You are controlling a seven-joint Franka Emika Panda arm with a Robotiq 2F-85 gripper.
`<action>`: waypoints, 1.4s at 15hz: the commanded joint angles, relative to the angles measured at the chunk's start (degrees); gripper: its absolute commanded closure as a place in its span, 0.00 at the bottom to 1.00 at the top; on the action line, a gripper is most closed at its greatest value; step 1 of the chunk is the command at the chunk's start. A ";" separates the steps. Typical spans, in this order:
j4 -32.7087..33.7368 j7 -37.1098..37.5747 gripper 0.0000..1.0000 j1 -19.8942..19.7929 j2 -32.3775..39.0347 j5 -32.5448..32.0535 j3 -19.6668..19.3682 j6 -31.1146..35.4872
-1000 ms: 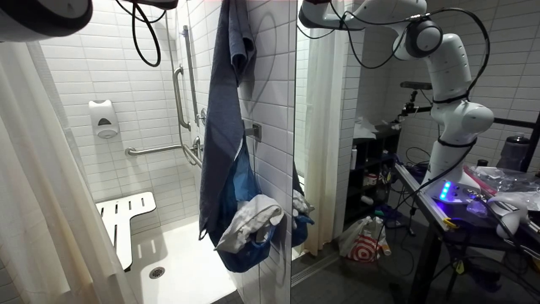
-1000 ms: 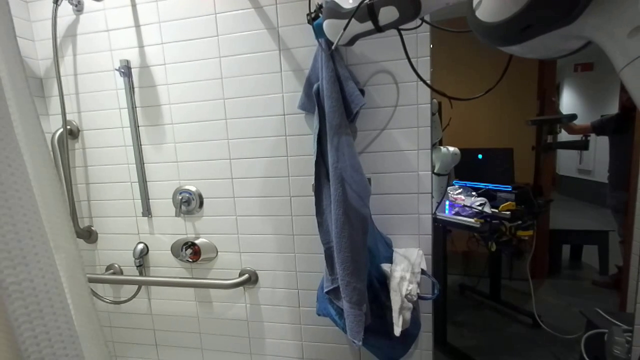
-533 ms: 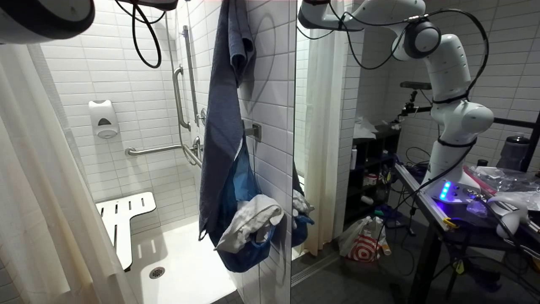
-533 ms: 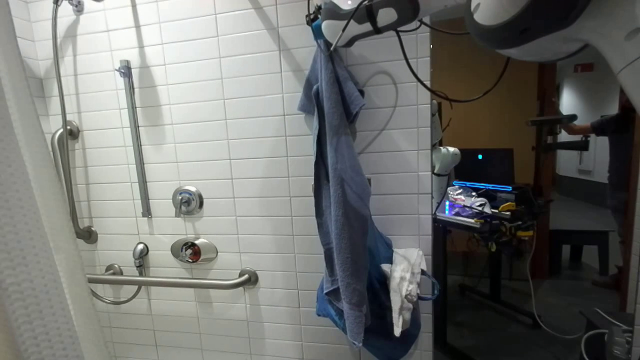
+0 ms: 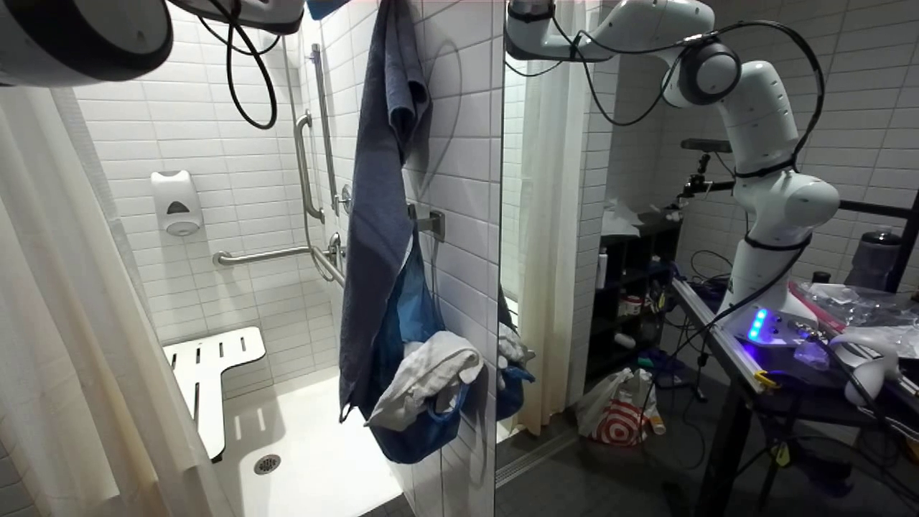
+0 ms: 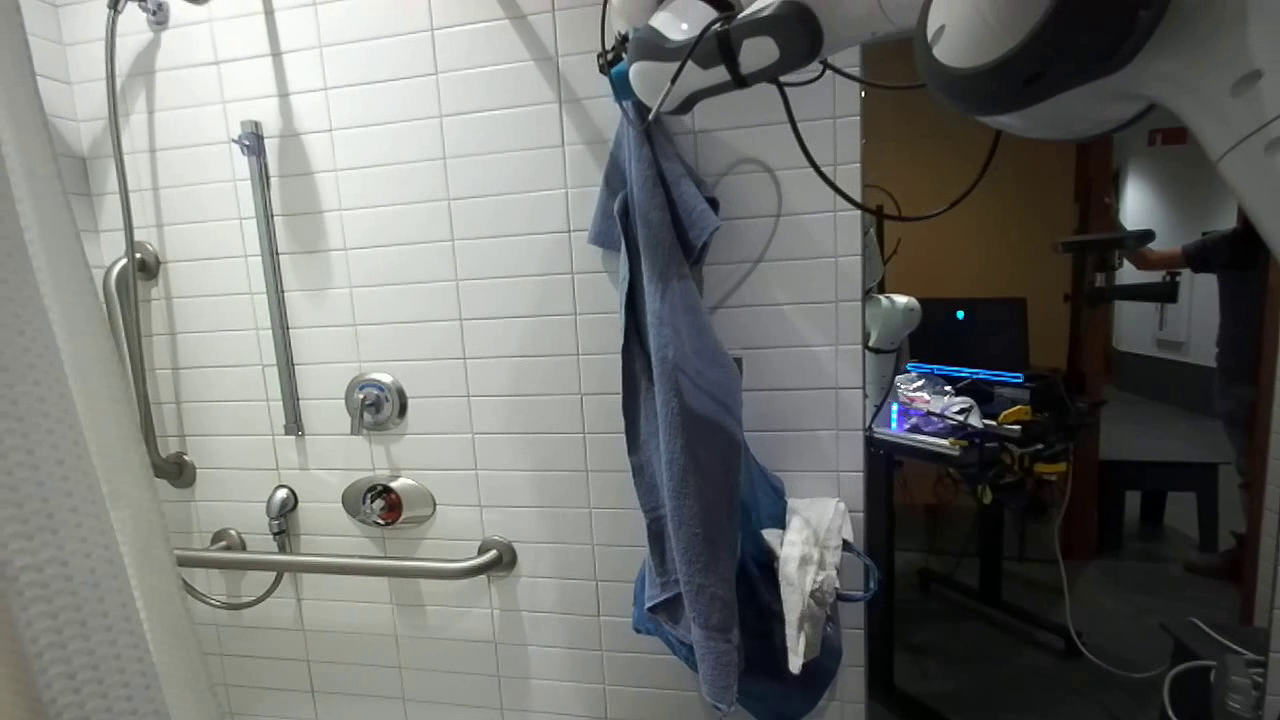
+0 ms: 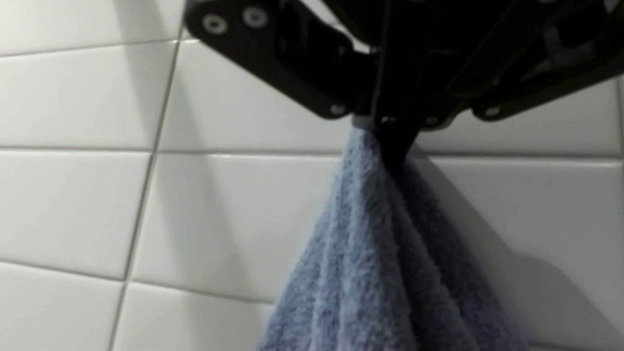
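A white-tiled shower wall forms the background and ends at a tall mirror. The fingers pinch the gathered top of a grey-blue towel, which hangs just in front of this wall, near its mirror-side edge. Over the last second the arm lowers slightly and the towel drops with it; the blue bag and the white cloth on its rim do not move. Assessment: the towel is being repositioned, and the grip appears secure.

Limits of view: neither exterior view shows the fingertips. The towel partly covers the wall bracket; whether they touch, and what supports the bag, cannot be determined. A blue patch beside the arm is too small to identify.
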 commanded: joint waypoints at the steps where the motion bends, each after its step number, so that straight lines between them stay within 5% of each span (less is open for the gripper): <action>1: 2.10 -1.65 1.00 -0.02 2.35 1.43 0.85 -1.53; 21: -9.43 3.77 1.00 -1.05 1.56 4.03 2.59 -1.09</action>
